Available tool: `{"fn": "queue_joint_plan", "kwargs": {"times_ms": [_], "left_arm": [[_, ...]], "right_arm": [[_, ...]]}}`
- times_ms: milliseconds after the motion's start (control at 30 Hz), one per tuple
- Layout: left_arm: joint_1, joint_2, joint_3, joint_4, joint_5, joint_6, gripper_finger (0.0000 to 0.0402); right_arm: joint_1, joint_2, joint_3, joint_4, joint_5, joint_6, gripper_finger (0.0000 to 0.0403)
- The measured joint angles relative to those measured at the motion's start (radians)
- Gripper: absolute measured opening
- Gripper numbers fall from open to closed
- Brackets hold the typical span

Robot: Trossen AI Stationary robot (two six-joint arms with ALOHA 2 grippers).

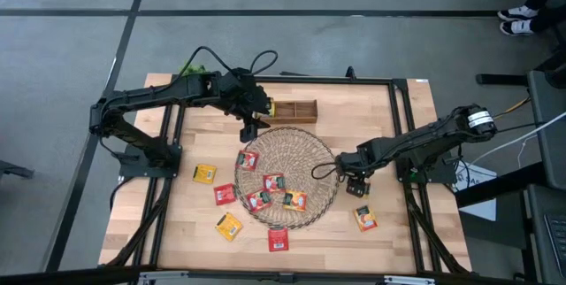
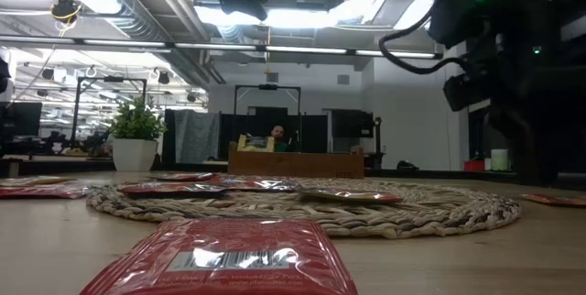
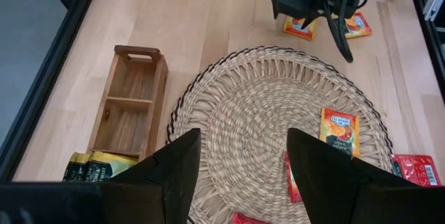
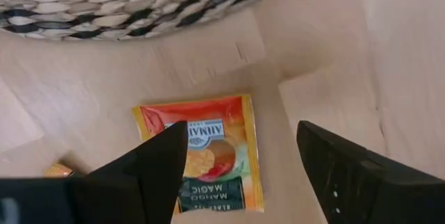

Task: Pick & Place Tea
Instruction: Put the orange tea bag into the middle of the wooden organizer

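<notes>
Tea sachets in red, yellow and orange lie flat on the round wicker mat (image 1: 285, 177) and on the wood around it. My right gripper (image 4: 240, 175) points down, open, at the mat's right rim (image 1: 356, 185). It stands over an orange sachet (image 4: 201, 154) that lies flat on the table, partly between its fingers. A second orange sachet (image 1: 365, 219) lies nearer the table's front. My left gripper (image 3: 243, 168) hangs open above the mat's far edge (image 1: 250, 130), with nothing between its fingers.
A wooden divided box (image 1: 292, 110) stands beyond the mat, with sachets in its left end (image 3: 90, 165). Loose sachets lie left of the mat (image 1: 205, 173) and at the front (image 1: 279, 240). A black frame (image 1: 402, 126) borders the table. A potted plant (image 2: 135, 135) stands far back.
</notes>
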Motion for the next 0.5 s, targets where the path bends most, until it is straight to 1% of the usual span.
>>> {"fn": "queue_joint_plan", "kwargs": {"times_ms": [300,500], "left_arm": [[0.000,0.000,0.000,0.000,0.000,-0.001,0.0210],[0.000,0.000,0.000,0.000,0.000,-0.001,0.0210]], "right_arm": [[0.000,0.085,0.004,0.026,-0.007,-0.036,0.0271],[0.000,0.104,0.004,0.051,-0.013,-0.040,0.0271]]}}
